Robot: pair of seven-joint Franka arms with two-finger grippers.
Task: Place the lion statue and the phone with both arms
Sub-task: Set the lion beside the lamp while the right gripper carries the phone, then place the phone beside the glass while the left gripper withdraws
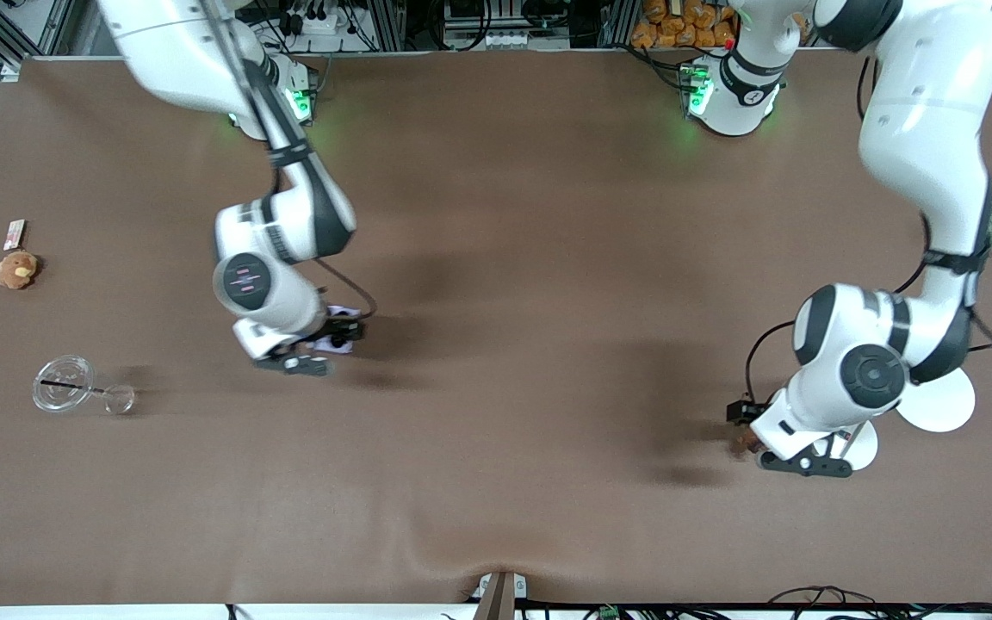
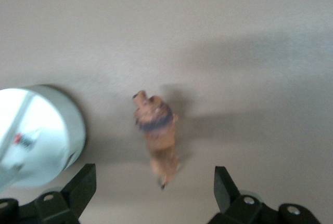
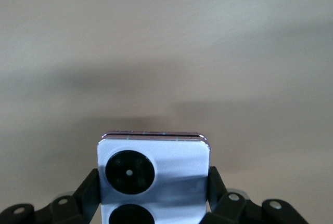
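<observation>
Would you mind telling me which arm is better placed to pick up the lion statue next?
The left. Its open left gripper hangs right over the lion statue, fingers on either side of it. The right gripper is shut on the phone, toward the right arm's end of the table.

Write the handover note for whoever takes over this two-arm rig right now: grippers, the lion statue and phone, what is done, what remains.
Left gripper: open, low over the lion statue, which lies free on the table beside a white disc at the left arm's end.
Right gripper: shut on the phone, over the table.
Done: phone gripped.
Left: whether the lion is already placed cannot be told; the phone remains to set down.
</observation>
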